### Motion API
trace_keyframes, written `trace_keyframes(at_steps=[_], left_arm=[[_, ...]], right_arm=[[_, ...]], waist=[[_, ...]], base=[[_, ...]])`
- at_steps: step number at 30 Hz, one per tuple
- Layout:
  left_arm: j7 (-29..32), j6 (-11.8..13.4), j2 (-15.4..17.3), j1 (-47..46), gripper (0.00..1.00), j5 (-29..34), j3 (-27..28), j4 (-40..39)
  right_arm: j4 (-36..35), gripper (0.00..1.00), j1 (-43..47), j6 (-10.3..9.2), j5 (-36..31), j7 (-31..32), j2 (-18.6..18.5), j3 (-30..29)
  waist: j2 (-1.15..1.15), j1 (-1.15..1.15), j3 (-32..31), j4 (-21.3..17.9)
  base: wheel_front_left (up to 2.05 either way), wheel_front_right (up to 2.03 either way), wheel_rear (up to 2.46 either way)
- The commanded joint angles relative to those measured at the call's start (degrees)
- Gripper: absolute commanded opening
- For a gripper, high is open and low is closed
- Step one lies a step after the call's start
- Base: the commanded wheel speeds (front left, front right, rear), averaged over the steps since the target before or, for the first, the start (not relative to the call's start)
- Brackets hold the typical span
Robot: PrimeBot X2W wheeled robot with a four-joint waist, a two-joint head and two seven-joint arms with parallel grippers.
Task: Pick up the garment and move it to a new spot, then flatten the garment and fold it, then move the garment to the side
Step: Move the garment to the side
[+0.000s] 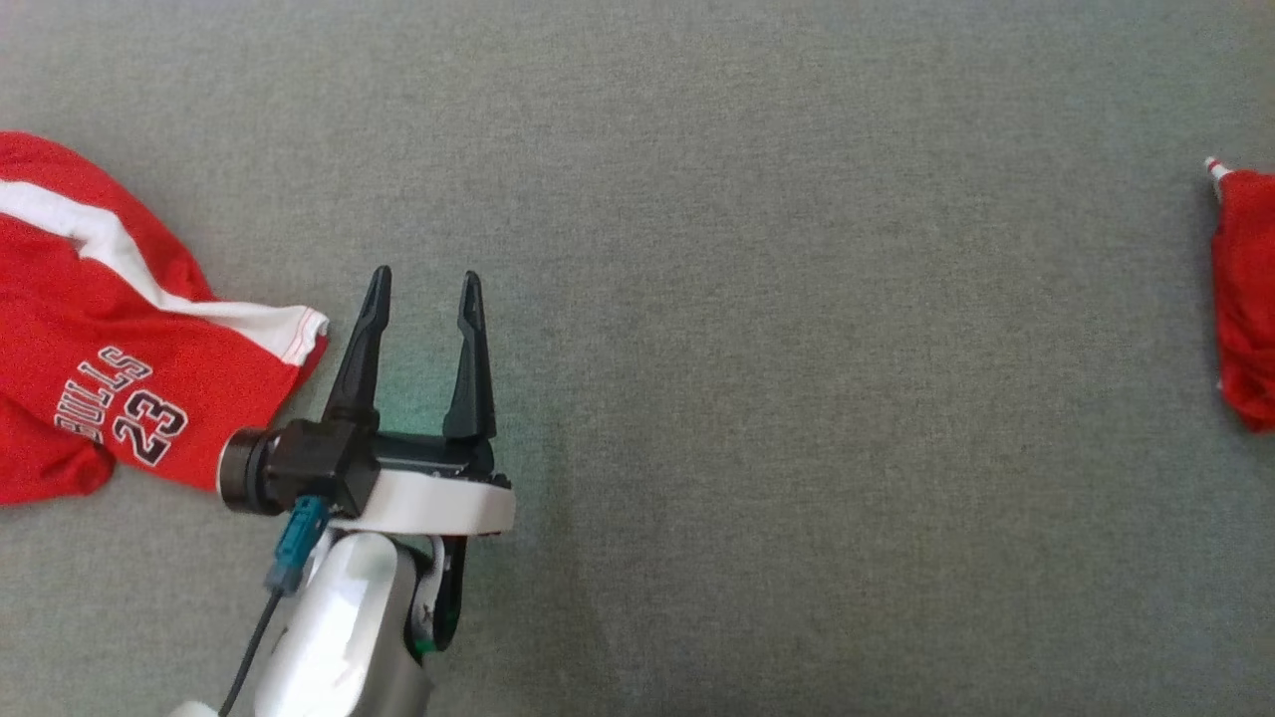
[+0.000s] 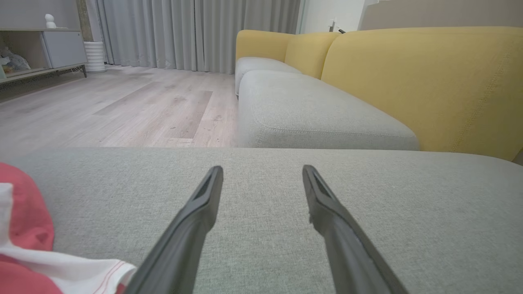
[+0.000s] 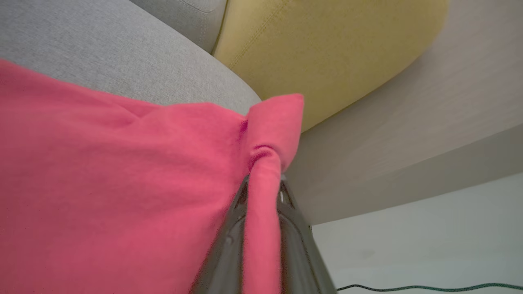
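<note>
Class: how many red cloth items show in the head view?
2. One red garment printed BULLS 23 lies at the left edge; another red cloth is at the right edge, cut off, so part is hidden.

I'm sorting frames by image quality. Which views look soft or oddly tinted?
Head view: sharp, evenly lit, with a greenish cast on the grey cushion around the left gripper. Left wrist view: mostly crisp, no glare. Right wrist view: the garment pinched in the right gripper is very near, soft and washed pinkish.
</note>
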Motion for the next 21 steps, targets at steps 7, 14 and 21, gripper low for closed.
trace_keyframes(at_steps=[7,14,21], left_arm=[[-0.46,-0.23,0.14,-2.37,1.00,0.40,1.42,-1.80],[-0.46,-0.11,0.14,-1.84,1.00,0.04,1.06,-1.22],[-0.46,0.37,0.14,0.66,1.00,-0.74,1.20,-1.10]], right_arm=[[0.77,0.00,-3.32,-0.04,-3.84,-2.36,-0.22,-2.54],[0.34,1.00,-3.71,-0.04,-6.31,-4.01,3.30,-5.79],[-5.20,1.00,-3.05,-0.04,-4.89,-6.48,11.09,-7.28]], waist=[[0.00,-0.01,1.14,0.01],[0.00,-0.01,-1.76,-0.47],[0.00,-0.01,-8.58,-0.87]], base=[[0.00,0.00,0.00],[0.00,0.00,0.00],[0.00,0.00,0.00]])
